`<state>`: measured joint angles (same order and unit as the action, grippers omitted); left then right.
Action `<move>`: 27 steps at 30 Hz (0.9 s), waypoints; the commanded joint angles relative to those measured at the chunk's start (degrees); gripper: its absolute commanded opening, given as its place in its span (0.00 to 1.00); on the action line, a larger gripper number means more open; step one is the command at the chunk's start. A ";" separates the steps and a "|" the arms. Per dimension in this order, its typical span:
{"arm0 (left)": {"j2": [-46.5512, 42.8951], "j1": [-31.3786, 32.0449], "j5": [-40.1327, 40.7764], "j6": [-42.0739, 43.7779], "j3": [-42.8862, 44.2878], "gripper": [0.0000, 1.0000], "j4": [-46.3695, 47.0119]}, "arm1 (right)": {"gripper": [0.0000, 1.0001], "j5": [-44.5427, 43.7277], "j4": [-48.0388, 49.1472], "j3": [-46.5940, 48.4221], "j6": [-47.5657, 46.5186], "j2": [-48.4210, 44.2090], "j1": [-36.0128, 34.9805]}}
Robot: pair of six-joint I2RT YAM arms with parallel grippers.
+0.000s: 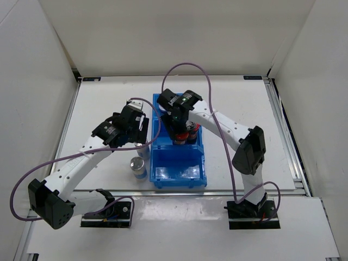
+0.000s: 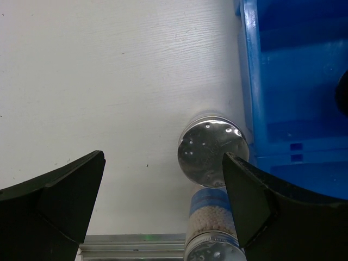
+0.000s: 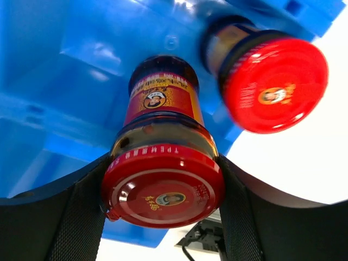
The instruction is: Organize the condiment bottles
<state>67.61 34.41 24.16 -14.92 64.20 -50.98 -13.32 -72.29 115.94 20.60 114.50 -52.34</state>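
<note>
My right gripper (image 3: 163, 209) is shut on a dark bottle with a red cap (image 3: 163, 185), held over the blue bin (image 3: 60, 76). A second dark red-capped bottle (image 3: 272, 81) stands right beside it in the bin. In the top view the pair (image 1: 185, 133) sits mid-bin under the right gripper (image 1: 178, 129). My left gripper (image 2: 163, 190) hangs open above a silver-capped bottle (image 2: 213, 151) standing just left of the bin; the cap lies near the right finger (image 2: 255, 196), with no contact. A second silver-capped bottle (image 2: 213, 239) stands nearer to me (image 1: 138, 167).
The blue bin (image 1: 178, 163) lies in the middle of the white table, its near half bare. The left wall of the bin (image 2: 247, 65) runs close to the silver-capped bottles. A metal strip (image 2: 136, 244) marks the table's near edge.
</note>
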 commanded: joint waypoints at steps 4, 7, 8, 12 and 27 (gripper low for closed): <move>-1.70 0.39 -2.54 -0.38 -1.45 1.00 1.15 | 0.10 1.72 11.90 -4.23 -2.06 -5.95 2.06; -1.70 0.39 -3.07 -0.38 -1.45 1.00 1.15 | 0.11 1.19 12.79 -3.27 -3.28 -4.38 2.06; -1.70 0.39 -3.59 -0.38 -1.45 1.00 1.15 | 0.12 1.19 12.79 -1.79 -3.29 -3.24 2.06; -1.70 0.39 -4.82 -0.38 -1.45 1.00 1.67 | 0.15 1.19 12.79 1.39 -4.51 -0.60 2.06; -0.65 0.39 -10.80 0.15 -3.73 1.00 4.48 | 0.71 -1.62 12.26 3.68 -5.83 5.74 2.06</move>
<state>67.55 34.63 15.77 -15.00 61.36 -48.07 -12.88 -61.54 116.01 15.62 122.34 -50.22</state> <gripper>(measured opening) 0.998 0.726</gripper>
